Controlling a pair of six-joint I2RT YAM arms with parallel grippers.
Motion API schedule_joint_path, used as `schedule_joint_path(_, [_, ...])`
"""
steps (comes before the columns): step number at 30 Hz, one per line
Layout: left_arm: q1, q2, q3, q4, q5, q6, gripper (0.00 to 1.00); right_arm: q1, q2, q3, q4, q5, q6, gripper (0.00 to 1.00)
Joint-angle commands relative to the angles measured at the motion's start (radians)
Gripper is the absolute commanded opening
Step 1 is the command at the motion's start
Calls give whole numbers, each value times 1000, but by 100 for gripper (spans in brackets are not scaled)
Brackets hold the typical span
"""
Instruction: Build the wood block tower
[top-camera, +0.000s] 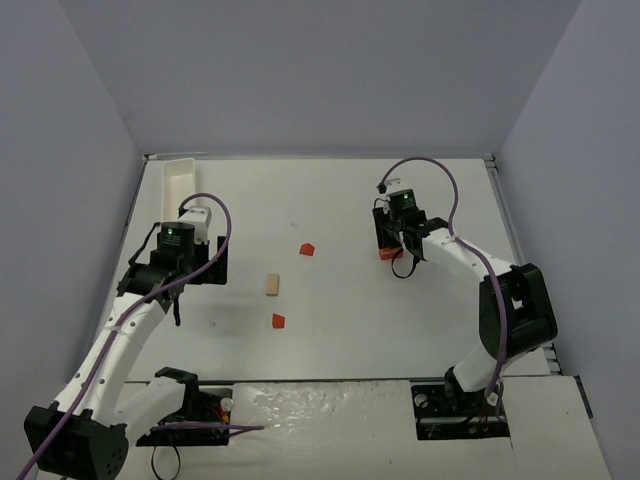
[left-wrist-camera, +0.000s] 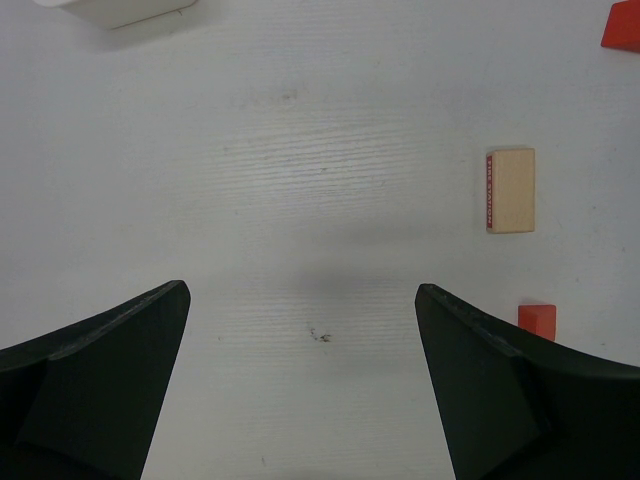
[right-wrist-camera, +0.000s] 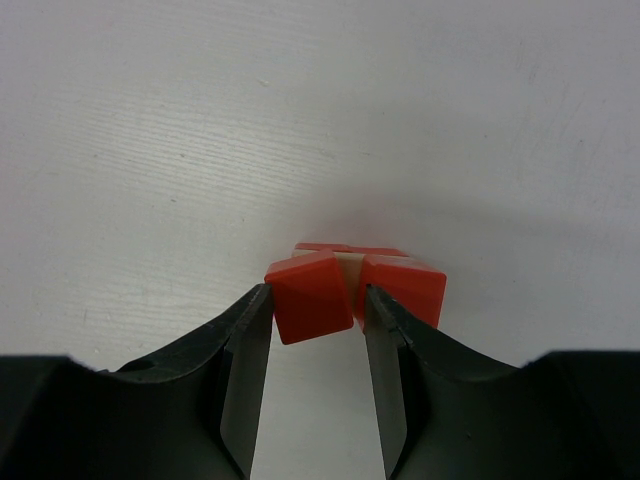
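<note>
Right gripper (right-wrist-camera: 318, 305) straddles red cube (right-wrist-camera: 303, 292) atop wood block tower (right-wrist-camera: 408, 285), grip unclear; left gripper (left-wrist-camera: 302, 290) wide, empty; probably light, tippy; pinch flat faces.

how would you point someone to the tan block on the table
Look at the middle of the white table, where three loose blocks lie in a rough line. The tan block sits between the far red block and the near red block. It alone is pale and oblong, lying flat.
</note>
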Motion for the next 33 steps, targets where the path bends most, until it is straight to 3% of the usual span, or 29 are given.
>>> schedule_joint_path(1, [3, -2, 26, 49, 10, 10, 95, -6, -56, 15, 41, 6, -2, 39])
schedule_joint_path(4, [1, -2, 26, 49, 10, 10, 95, -6, -81, 19, 40, 7, -5, 40])
schedule_joint_path(7, [1, -4, 26, 49, 11, 10, 95, -6, -112, 19, 40, 16, 7, 53])
schedule_joint_path(10, [1, -8, 26, 49, 12, 11, 95, -6, -136, 17, 37, 29, 28, 77])
schedule_joint_path(15, [2, -22, 23, 49, 13, 10, 95, -7, -152, 2, 30, 60, 53, 98])
schedule_joint_path(33, [2, -38, 19, 49, 16, 10, 95, -45, -36, 11, -21, 20, 84, 100])
